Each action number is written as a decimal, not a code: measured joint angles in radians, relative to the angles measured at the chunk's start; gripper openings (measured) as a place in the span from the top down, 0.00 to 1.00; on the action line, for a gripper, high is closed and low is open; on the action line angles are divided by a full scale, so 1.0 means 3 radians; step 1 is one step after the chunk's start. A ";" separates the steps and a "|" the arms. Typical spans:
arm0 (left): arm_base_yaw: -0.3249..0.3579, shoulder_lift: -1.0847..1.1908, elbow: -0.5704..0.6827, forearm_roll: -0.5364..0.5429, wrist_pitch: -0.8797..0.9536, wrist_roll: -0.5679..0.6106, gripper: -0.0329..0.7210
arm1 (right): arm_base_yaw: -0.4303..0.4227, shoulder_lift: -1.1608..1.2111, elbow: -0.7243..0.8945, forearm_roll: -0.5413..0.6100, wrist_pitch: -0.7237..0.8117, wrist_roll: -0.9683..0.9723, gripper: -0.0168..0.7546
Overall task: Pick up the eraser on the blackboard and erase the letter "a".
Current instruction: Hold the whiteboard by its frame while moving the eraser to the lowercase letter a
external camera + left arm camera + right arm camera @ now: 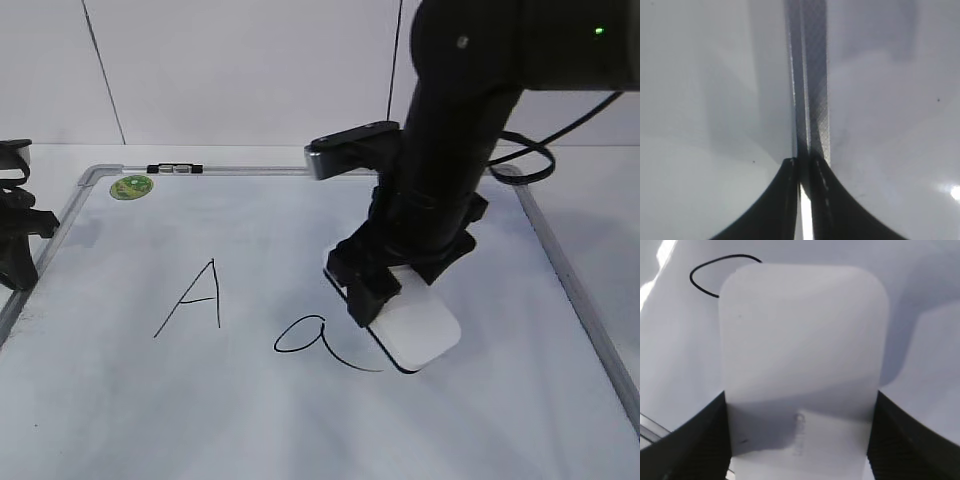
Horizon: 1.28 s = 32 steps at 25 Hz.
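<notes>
The right tool (395, 285) grasps the eraser (420, 330), which juts toward its 5 o'clock, just right of the tail of the letter "a" (315, 340); the left tool (804, 200) is clenched, empty.

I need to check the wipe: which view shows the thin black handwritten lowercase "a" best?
The exterior view: the thin black handwritten lowercase "a" is whole, its tail ending short of the white plastic eraser. The right wrist view shows only part of its loop; the left wrist view shows none.
</notes>
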 joint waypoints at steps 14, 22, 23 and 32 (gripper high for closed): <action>0.0000 0.0000 0.0000 -0.0010 0.0002 0.0000 0.90 | 0.0490 0.0644 -0.0288 -0.0078 -0.0104 -0.0024 0.24; 0.0000 0.0000 0.0000 -0.0019 0.0002 0.0000 0.90 | 0.0770 0.0658 -0.0295 -0.0143 -0.0192 -0.0024 0.24; 0.0002 0.0000 0.0000 -0.0019 0.0002 0.0000 0.90 | 0.0776 0.0682 -0.0301 -0.0178 -0.0198 -0.0024 0.24; 0.0002 0.0005 0.0000 -0.0021 0.0002 0.0000 0.90 | 0.0813 0.0800 -0.0419 -0.0575 -0.0149 0.0242 0.24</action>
